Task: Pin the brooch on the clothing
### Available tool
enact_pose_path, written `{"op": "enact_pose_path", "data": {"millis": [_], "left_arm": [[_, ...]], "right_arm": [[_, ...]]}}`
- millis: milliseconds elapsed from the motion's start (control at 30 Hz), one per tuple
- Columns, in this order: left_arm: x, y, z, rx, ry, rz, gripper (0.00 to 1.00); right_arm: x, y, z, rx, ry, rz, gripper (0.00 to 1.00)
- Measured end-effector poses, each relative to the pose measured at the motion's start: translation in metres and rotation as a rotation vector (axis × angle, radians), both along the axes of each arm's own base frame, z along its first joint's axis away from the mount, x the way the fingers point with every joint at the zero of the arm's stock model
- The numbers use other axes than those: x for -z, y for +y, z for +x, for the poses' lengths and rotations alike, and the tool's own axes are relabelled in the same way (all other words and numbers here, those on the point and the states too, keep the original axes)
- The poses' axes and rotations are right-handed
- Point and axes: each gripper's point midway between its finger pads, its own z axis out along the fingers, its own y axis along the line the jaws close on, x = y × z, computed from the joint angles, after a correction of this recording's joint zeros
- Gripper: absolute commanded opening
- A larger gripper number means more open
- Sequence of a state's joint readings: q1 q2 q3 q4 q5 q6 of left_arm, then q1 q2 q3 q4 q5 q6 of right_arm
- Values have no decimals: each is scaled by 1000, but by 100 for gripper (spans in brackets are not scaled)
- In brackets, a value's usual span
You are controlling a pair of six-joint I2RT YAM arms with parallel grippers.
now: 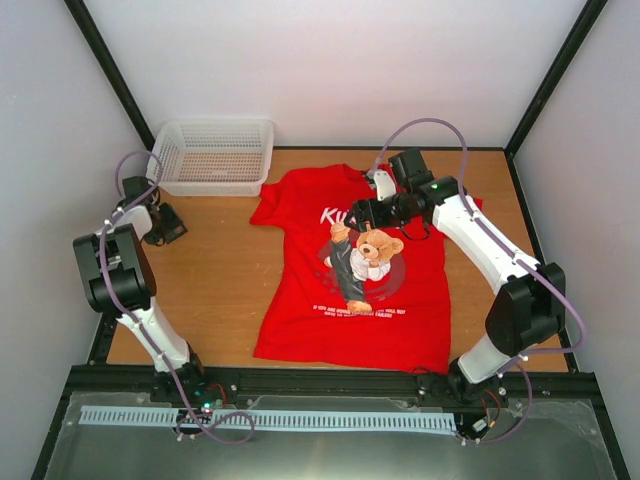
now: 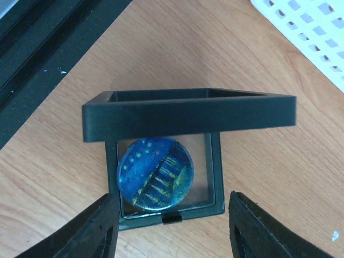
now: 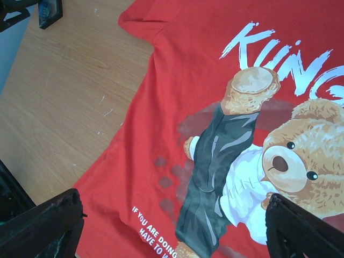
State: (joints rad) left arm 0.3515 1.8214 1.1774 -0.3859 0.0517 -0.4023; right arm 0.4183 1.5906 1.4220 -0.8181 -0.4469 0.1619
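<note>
The wooden table point(image 1: 220, 290) bears the red T-shirt point(image 1: 300, 320), a white basket point(image 1: 215, 186) and a black case point(image 2: 188, 115).

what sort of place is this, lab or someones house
Likely a robot lab test cell, not a home: a wooden table boxed in by white walls and black frame posts, a left arm and right arm bolted to a rail at its near edge, with a red T-shirt laid out.
</note>
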Motion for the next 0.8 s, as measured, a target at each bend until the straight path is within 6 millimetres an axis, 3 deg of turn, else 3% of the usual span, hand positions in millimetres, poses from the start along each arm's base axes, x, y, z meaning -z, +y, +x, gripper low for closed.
{"op": "enact_pose_path", "data": {"millis": [800], "left_arm": [[23,17,16,-31,44,37,65]], "right_arm": [[0,-6,4,18,0,-2,90]]}}
